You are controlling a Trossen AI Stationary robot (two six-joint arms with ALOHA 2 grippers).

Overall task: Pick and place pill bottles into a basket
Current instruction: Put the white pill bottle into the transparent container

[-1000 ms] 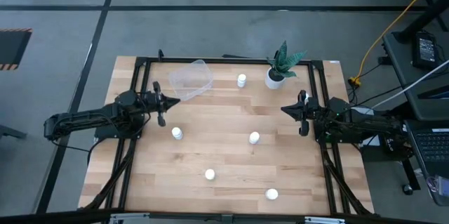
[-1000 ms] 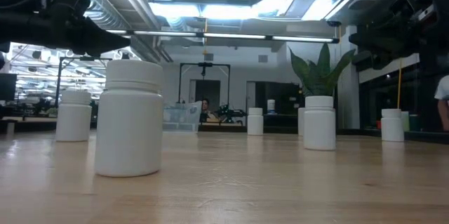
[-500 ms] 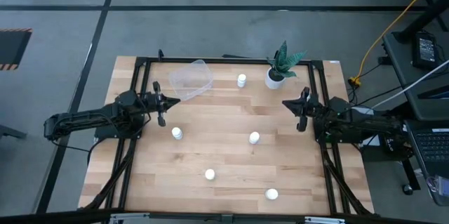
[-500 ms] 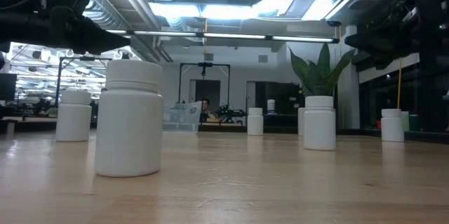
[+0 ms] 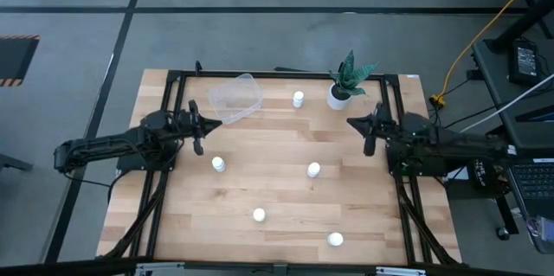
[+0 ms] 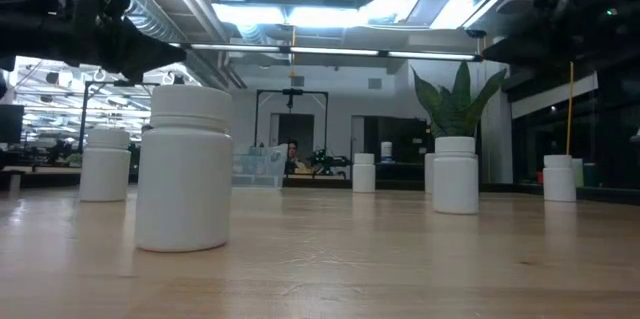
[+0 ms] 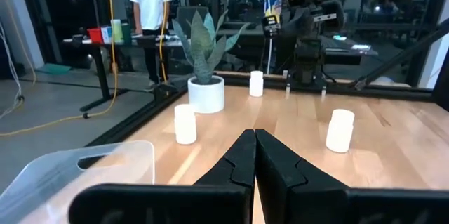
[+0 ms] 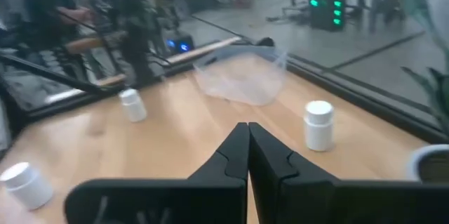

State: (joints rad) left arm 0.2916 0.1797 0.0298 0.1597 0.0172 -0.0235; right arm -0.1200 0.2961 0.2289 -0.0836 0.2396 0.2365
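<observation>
Five small white capped pill bottles [image 5: 219,164] stand scattered on the wooden tabletop [image 5: 277,189]. The clear plastic basket [image 5: 235,99] sits far left. The left end effector [image 5: 198,126] and right end effector [image 5: 368,125] hover, fingers together. Part the fingers before descending squarely over a bottle.

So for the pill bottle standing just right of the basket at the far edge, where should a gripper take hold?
That pill bottle stands upright, clear of the basket and the plant pot. Probably best: come straight down and close on the round body just under the cap. The right gripper, now shut, is nearest.
</observation>
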